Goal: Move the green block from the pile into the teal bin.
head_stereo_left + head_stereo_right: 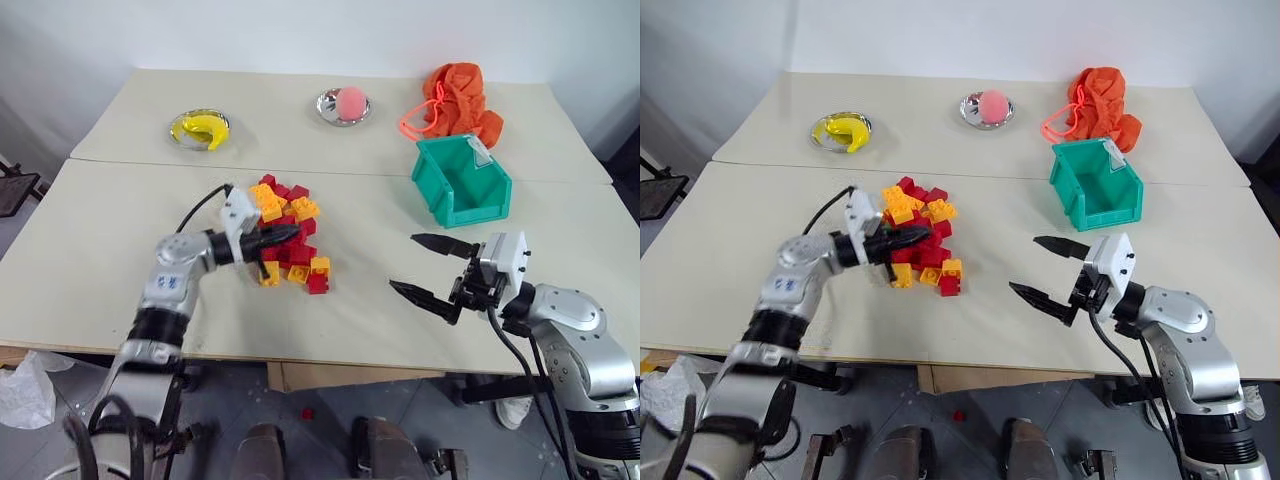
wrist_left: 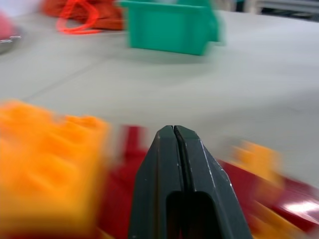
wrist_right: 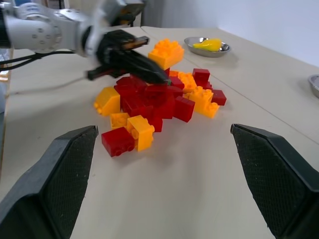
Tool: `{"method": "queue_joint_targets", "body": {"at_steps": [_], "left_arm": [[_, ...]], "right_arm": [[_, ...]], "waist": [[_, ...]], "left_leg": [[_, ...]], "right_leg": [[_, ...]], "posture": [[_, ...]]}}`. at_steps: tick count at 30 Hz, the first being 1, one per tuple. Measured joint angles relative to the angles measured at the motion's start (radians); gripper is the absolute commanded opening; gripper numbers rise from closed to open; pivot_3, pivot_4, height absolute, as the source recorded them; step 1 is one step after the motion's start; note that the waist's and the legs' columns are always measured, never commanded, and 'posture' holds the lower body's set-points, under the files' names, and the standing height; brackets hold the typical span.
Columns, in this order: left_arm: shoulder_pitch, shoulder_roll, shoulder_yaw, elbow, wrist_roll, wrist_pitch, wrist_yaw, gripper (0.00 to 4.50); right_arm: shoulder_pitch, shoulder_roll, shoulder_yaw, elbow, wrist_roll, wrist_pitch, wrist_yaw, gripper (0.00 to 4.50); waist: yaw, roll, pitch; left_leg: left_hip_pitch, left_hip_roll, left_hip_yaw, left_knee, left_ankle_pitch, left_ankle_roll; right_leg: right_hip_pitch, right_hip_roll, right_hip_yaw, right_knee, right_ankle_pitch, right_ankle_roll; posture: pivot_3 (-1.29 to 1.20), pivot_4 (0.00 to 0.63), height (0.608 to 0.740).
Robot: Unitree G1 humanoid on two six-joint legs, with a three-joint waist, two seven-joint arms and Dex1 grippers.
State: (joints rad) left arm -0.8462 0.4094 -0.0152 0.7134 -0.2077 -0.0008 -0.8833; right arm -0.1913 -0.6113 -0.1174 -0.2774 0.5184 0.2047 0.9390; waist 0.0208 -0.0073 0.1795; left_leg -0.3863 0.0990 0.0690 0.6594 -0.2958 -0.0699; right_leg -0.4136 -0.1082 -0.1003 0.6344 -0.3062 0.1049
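Observation:
The pile (image 1: 300, 262) of red, yellow and orange bricks lies at the table's middle. The green block is hidden; no green brick shows among them. My left gripper (image 1: 290, 233) is shut and level, its tips pushed in over the pile's top; in the left wrist view its fingers (image 2: 164, 164) are pressed together with nothing between them. My right gripper (image 1: 403, 262) hangs open to the right of the pile, apart from it and empty, with its pads (image 3: 65, 169) wide apart. The teal bin (image 1: 480, 205) stands behind the right gripper, at the back right.
An orange cloth bag (image 1: 455, 100) lies behind the bin. Two metal dishes sit on the far table, one with a yellow thing (image 1: 200, 128), one with a pink ball (image 1: 345, 104). A seam divides the two tables. A red brick (image 1: 307, 413) lies on the floor.

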Motion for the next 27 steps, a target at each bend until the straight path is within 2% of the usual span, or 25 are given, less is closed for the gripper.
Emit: {"method": "queue_joint_targets", "body": {"at_steps": [8, 11, 14, 17, 20, 27], "left_arm": [[-0.103, 0.025, 0.092, 0.299, 0.061, -0.074, 0.297, 0.02], [-0.111, 0.049, 0.099, 0.325, 0.079, -0.095, 0.315, 0.02], [-0.091, 0.053, 0.065, 0.293, 0.094, -0.147, 0.185, 0.02], [-0.036, 0.052, -0.007, 0.190, 0.105, -0.208, 0.006, 0.02], [-0.001, 0.068, -0.059, 0.096, 0.125, -0.231, -0.107, 0.02], [0.159, 0.108, -0.079, -0.172, 0.068, -0.133, -0.268, 0.02]], "right_arm": [[0.014, 0.009, 0.001, -0.039, 0.000, 0.017, -0.042, 4.50], [0.020, 0.013, 0.001, -0.045, 0.000, 0.020, -0.051, 4.50], [0.019, 0.019, 0.004, -0.054, 0.000, 0.021, -0.059, 4.50], [0.019, 0.024, 0.006, -0.056, 0.000, 0.023, -0.060, 4.50], [0.017, 0.025, 0.013, -0.058, 0.000, 0.032, -0.062, 4.50], [0.014, 0.031, 0.020, -0.064, 0.001, 0.037, -0.073, 4.50]], "waist": [[0.002, -0.001, 0.000], [0.004, -0.001, 0.000], [0.008, -0.001, 0.000], [0.006, -0.001, 0.000], [0.003, -0.001, 0.000], [-0.002, 0.000, 0.000]], "left_leg": [[0.000, 0.000, 0.000, 0.000, 0.000, 0.000], [0.000, 0.000, 0.000, 0.000, 0.000, 0.000], [-0.001, -0.001, 0.000, 0.000, 0.000, 0.000], [-0.001, 0.000, 0.000, 0.000, 0.000, 0.000], [0.000, 0.000, 0.000, 0.000, 0.000, 0.000], [0.001, 0.000, 0.000, 0.000, -0.001, 0.000]], "right_leg": [[0.000, 0.000, 0.000, 0.000, 0.000, 0.000], [0.000, 0.000, 0.000, 0.000, 0.000, 0.000], [0.000, 0.000, 0.000, -0.001, 0.000, 0.000], [0.000, 0.000, 0.000, -0.001, 0.000, 0.000], [0.000, 0.000, 0.000, 0.000, 0.000, 0.000], [0.000, 0.000, 0.002, 0.002, 0.000, 0.000]], "posture": [[0.00, 0.150, 0.740], [0.00, 0.150, 0.740], [0.00, 0.150, 0.740], [0.00, 0.150, 0.740], [0.00, 0.150, 0.740], [0.00, 0.150, 0.740]]}}
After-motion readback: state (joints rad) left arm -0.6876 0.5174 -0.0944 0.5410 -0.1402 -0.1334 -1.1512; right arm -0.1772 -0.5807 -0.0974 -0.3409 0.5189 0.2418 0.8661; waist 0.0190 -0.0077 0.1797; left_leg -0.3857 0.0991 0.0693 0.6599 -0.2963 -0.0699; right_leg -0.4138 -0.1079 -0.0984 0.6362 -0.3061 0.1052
